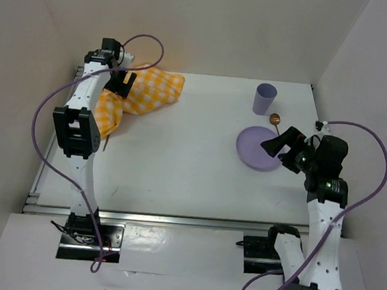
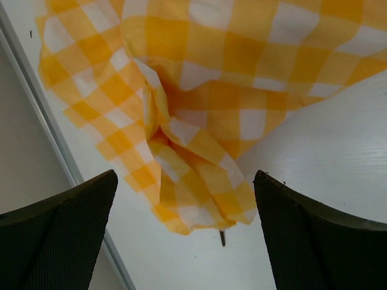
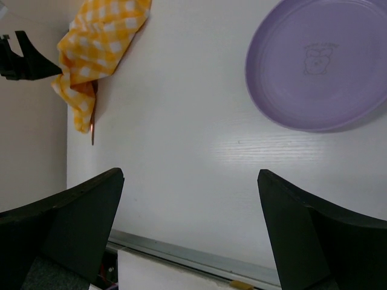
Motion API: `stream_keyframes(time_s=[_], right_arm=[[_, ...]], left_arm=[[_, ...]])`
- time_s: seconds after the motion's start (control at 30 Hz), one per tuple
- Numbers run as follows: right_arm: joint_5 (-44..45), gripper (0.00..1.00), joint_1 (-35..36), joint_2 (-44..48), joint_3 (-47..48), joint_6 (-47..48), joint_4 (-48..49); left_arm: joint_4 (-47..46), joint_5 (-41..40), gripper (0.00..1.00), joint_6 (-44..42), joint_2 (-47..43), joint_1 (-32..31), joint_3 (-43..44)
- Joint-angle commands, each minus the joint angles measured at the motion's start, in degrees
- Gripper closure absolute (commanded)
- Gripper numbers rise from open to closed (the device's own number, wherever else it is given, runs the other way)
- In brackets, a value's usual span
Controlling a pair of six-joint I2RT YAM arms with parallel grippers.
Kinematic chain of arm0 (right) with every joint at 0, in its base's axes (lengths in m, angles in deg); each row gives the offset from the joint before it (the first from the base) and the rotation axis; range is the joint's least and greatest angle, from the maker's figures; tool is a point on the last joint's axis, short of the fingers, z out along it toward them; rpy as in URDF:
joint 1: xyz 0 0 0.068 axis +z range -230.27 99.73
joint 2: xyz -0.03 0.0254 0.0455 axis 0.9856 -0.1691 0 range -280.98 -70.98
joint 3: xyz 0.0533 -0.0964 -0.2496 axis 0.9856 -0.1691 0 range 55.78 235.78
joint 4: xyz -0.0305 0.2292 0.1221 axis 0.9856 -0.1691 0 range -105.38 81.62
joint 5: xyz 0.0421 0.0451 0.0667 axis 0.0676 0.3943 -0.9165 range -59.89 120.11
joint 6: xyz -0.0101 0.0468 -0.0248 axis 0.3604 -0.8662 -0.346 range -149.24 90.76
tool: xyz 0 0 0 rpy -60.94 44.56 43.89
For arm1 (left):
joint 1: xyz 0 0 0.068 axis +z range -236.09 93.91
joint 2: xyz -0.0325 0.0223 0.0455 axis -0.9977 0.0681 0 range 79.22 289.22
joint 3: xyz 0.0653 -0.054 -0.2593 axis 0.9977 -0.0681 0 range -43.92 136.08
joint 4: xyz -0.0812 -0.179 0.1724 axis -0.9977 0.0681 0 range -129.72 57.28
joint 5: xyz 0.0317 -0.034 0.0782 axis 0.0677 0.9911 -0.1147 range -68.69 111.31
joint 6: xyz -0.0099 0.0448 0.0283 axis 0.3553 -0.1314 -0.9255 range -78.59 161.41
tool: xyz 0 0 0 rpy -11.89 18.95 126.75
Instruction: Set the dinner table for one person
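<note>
The dinner table [image 1: 176,178] is a white top with metal rails. A crumpled yellow-and-white checked cloth [image 1: 142,92] lies at its far left, and a thin dark utensil tip [image 2: 222,238] pokes out from under it. My left gripper [image 1: 122,83] hovers open over the cloth [image 2: 211,109], jaws wide on either side of its bunched fold, touching nothing. A purple plate [image 1: 256,150] lies at the right, with a purple cup [image 1: 265,99] and a copper spoon [image 1: 275,120] behind it. My right gripper [image 1: 281,146] is open above the plate's near-right edge, holding nothing.
In the right wrist view the plate [image 3: 320,66] is at the upper right, the cloth [image 3: 103,42] at the upper left, and the near metal rail [image 3: 199,257] below the fingers. White walls enclose the table on three sides. Purple cables loop off both arms.
</note>
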Motion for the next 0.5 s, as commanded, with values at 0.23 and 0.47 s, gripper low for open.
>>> stream_keyframes(time_s=[0.23, 0.47], right_arm=[[-1.2, 0.00, -0.3, -7.9, -2.8, 0.4, 15.2], [3.9, 0.00, -0.3, -8.5, -1.8, 2.1, 15.2]], left_arm=[[-19.4, -2.4, 0.01, 3.6, 4.2, -0.1, -1.7], [-15.9, 0.1, 0.01, 5.4, 14.6, 0.5, 3.8]])
